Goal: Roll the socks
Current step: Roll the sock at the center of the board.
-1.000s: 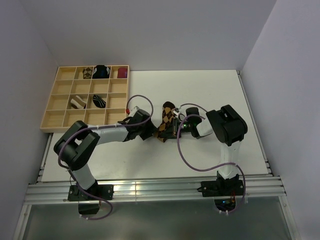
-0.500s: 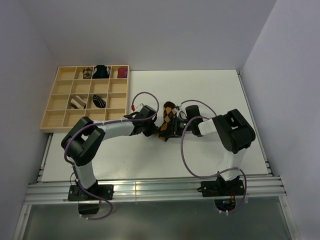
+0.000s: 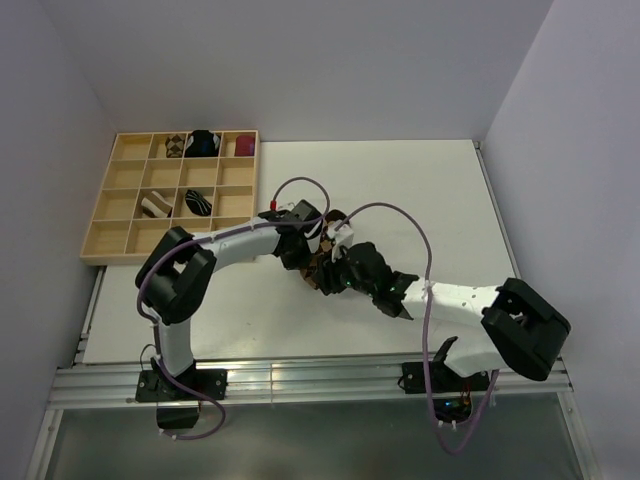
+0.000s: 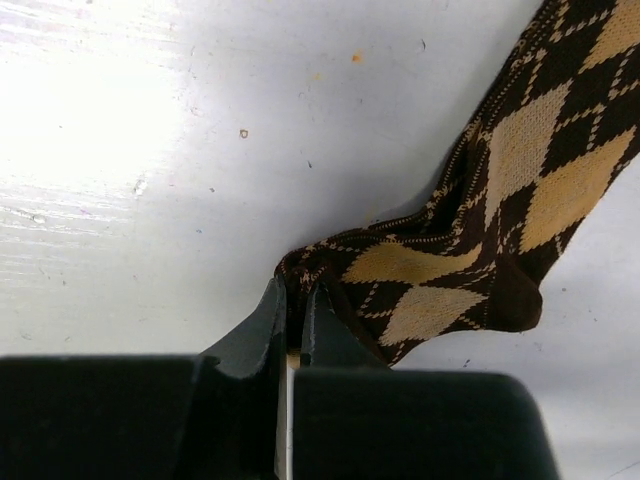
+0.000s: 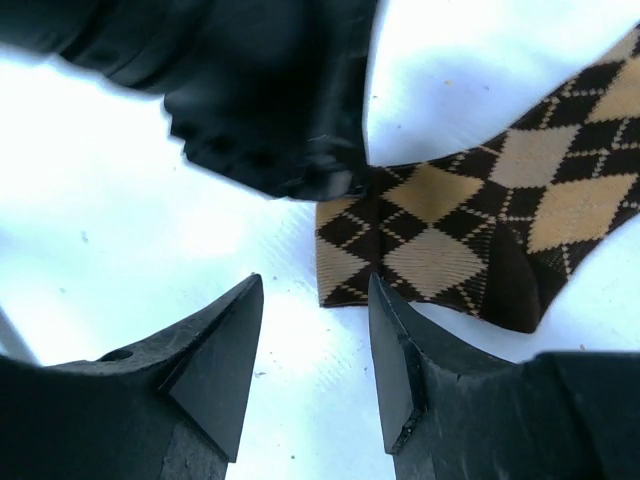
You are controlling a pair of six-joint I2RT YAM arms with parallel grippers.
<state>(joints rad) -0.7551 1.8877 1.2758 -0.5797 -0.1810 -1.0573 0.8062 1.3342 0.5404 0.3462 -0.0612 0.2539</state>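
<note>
A brown-and-tan argyle sock [image 4: 480, 210] lies flat on the white table; from above only a bit of it [image 3: 320, 266] shows between the two arms. My left gripper [image 4: 295, 292] is shut on a bunched edge of this sock, and in the top view it [image 3: 316, 250] sits at the sock's near end. My right gripper [image 5: 315, 290] is open just in front of the sock's cuff end [image 5: 440, 220], with only bare table between its fingers. From above the right gripper [image 3: 338, 274] is close beside the left one.
A wooden compartment tray [image 3: 120, 232] stands at the back left. It holds a brown-and-cream striped roll [image 3: 155, 206], a black roll with white stripes [image 3: 198, 202], an argyle bundle [image 3: 174, 146], a black-and-blue bundle [image 3: 204, 142] and a maroon bundle [image 3: 245, 146]. Purple cables loop over both arms.
My left gripper closed on the sock's edge and reached further right. My right gripper opened and let go of the sock, while its elbow swung out toward the near right.
</note>
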